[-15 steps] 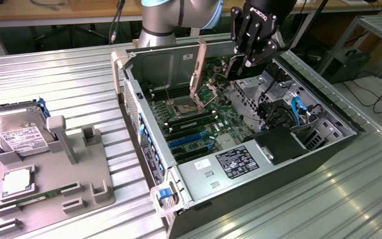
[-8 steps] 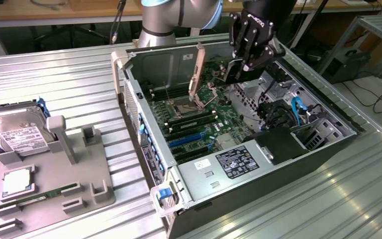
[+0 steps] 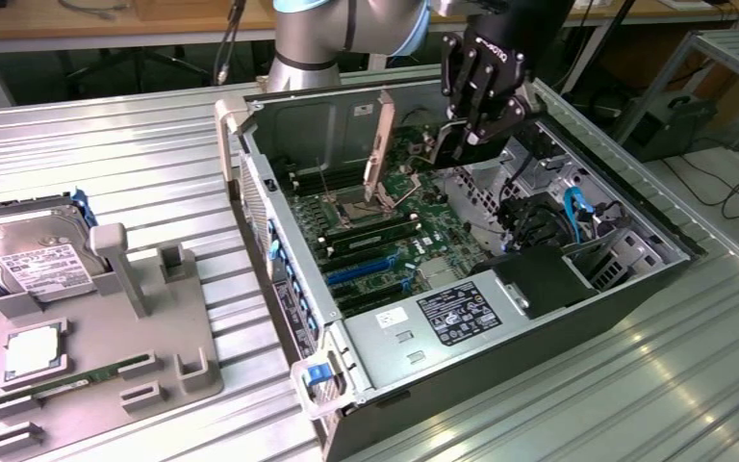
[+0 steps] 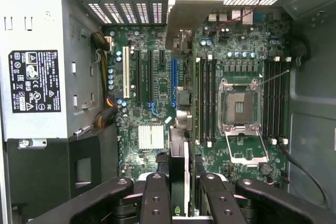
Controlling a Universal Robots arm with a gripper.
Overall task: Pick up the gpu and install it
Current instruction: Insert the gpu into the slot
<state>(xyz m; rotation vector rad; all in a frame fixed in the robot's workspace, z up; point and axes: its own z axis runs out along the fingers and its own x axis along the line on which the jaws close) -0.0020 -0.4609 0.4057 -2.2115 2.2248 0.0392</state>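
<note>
The gpu (image 3: 376, 144) hangs above the open computer case (image 3: 626, 289), its long silver end bracket upright over the motherboard (image 3: 408, 241). My gripper (image 3: 462, 144) is shut on the card's far end. In the wrist view the gpu (image 4: 179, 166) appears edge-on between my gripper's (image 4: 184, 200) two black fingers (image 4: 156, 198), with its bracket end reaching over the board beside a blue slot (image 4: 172, 77). The card is above the board, not seated; the blue slots (image 3: 363, 274) lie below it toward the case's near end.
The power supply (image 3: 460, 313) with a black label fills the case's near end, with blue cables (image 3: 575, 217) on the exterior view's right. A grey fixture (image 3: 100, 356) at the exterior view's left holds a hard drive (image 3: 36, 260) and a memory stick (image 3: 81, 377). The empty CPU socket (image 4: 239, 111) sits between memory slots.
</note>
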